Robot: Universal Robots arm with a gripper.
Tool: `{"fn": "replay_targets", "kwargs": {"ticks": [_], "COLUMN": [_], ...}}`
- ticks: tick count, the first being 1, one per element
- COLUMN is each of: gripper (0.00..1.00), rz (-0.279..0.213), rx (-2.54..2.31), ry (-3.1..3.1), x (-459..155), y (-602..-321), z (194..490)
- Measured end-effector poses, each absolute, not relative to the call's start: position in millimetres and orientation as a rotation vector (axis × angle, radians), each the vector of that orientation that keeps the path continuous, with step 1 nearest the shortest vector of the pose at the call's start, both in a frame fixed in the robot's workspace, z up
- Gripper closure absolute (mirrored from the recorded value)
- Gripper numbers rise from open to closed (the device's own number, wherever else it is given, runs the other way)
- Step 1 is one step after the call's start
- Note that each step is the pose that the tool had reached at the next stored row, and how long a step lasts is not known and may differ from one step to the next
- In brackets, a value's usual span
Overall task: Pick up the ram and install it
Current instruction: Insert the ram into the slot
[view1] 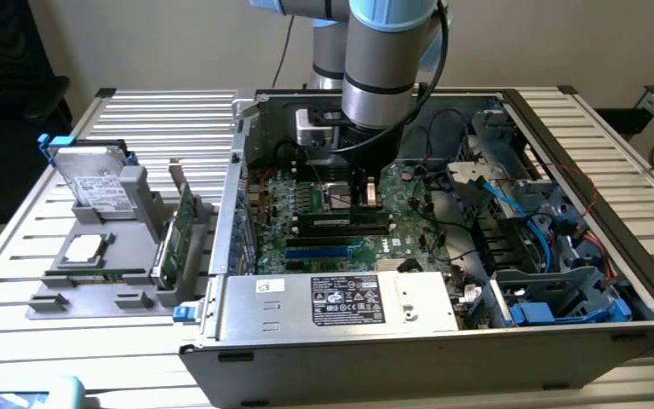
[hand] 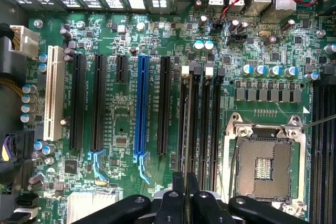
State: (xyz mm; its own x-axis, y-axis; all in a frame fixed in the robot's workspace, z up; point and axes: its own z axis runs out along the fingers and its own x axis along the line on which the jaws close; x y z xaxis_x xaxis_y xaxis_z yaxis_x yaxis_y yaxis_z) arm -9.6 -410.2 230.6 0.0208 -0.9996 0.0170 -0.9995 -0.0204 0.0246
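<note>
Lying flat along the camera-side edge of a grey plastic holding fixture [view1: 123,209] at the exterior view's left, a long narrow green circuit-board stick is well apart from the tool, which holds the ram. Behind it on the same fixture rest a square silver processor chip [view1: 83,249] and a silver hard drive with a white label [view1: 88,175]. A wider green expansion card [view1: 174,243] stands on edge at the fixture's right end. The fixture sits on a slatted metal worktop [view1: 157,119] beside an open grey computer case [view1: 418,345].

Inside the case the silver-and-blue robot arm [view1: 384,60] reaches down over the green motherboard [view1: 304,200], and the black tool [view1: 361,200] hangs just above the black memory slots [view1: 339,223]. In the wrist view its fingers [hand: 178,187] are drawn nearly together, leaving only a thin gap, and they grip the thin ram, seen edge-on. The slots lie between a blue expansion slot [hand: 140,108] and the silver processor socket [hand: 265,161]. Farther right in the exterior view, blue cables [view1: 507,200] cross above a grey drive cage [view1: 554,290].
</note>
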Motion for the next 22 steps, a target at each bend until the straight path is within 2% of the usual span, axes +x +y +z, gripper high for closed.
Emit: {"fn": "replay_targets", "kwargs": {"ticks": [22], "gripper": [0.87], "rz": [-0.008], "rx": [2.224], "ry": [-2.177], "x": [-9.0], "y": [-410.1], "z": [228.1]}}
